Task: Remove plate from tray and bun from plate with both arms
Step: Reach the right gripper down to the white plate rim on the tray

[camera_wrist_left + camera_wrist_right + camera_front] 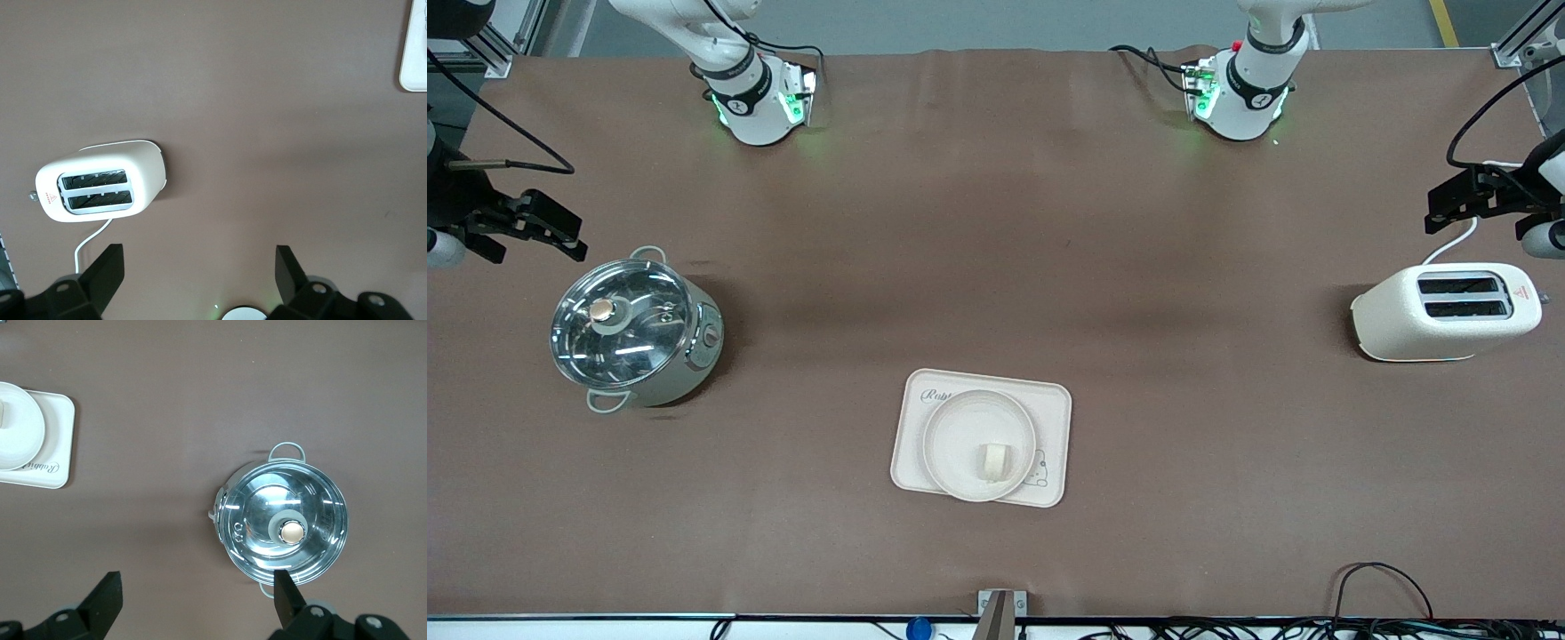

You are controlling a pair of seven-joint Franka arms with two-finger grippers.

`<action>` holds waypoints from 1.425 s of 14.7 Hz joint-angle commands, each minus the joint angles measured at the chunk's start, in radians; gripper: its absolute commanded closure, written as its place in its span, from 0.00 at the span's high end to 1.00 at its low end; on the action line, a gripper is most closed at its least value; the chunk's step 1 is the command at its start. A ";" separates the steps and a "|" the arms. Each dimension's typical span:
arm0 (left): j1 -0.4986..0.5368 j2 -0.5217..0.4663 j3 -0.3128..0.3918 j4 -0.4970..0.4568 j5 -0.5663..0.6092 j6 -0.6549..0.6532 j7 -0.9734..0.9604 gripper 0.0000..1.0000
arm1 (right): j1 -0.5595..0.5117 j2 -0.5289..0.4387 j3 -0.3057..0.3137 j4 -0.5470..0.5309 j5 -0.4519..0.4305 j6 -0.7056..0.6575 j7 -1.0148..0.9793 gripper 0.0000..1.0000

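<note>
The bun (993, 461) sits on the plate (960, 427) on the tray (1049, 400), midway between both released claws, left claw (1463, 206) over the toaster's (1445, 313) end, right claw (525, 227) over the pot's (636, 329).

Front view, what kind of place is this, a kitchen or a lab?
Probably a robot lab staged as a kitchen: two arm bases bolted to a brown-covered table, with a toaster, a lidded pot and loose cables along its edge.

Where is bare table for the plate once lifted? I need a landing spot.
Bare cloth lies between the tray and the pot, and between the tray and the toaster. Only the tray is crowded: the plate with the bun fills it.
</note>
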 commanded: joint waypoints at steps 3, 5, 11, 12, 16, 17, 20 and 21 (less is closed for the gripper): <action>0.002 0.005 0.004 0.008 -0.018 0.002 0.012 1.00 | -0.005 -0.010 0.004 -0.012 0.015 0.001 0.007 1.00; 0.002 0.007 0.004 0.008 -0.020 0.002 0.004 1.00 | -0.006 -0.010 0.004 -0.012 0.015 -0.002 0.007 1.00; 0.073 0.014 0.011 0.005 -0.115 0.002 0.015 1.00 | -0.008 -0.007 0.004 -0.010 0.018 -0.002 0.013 1.00; 0.075 0.014 0.012 0.005 -0.115 0.002 0.015 1.00 | -0.005 -0.003 0.004 -0.007 0.018 0.000 0.002 1.00; 0.066 0.014 0.007 0.005 -0.110 0.002 -0.005 1.00 | 0.083 0.073 0.005 -0.010 0.028 0.007 0.018 1.00; 0.063 0.014 0.007 0.005 -0.109 0.002 -0.006 1.00 | 0.115 0.119 0.004 -0.010 0.110 0.032 0.031 1.00; 0.060 0.014 0.005 0.005 -0.106 0.002 -0.008 1.00 | 0.187 0.277 0.004 -0.010 0.277 0.214 0.203 1.00; 0.058 0.014 0.004 0.006 -0.106 0.004 -0.013 1.00 | 0.227 0.346 0.004 -0.010 0.280 0.321 0.256 1.00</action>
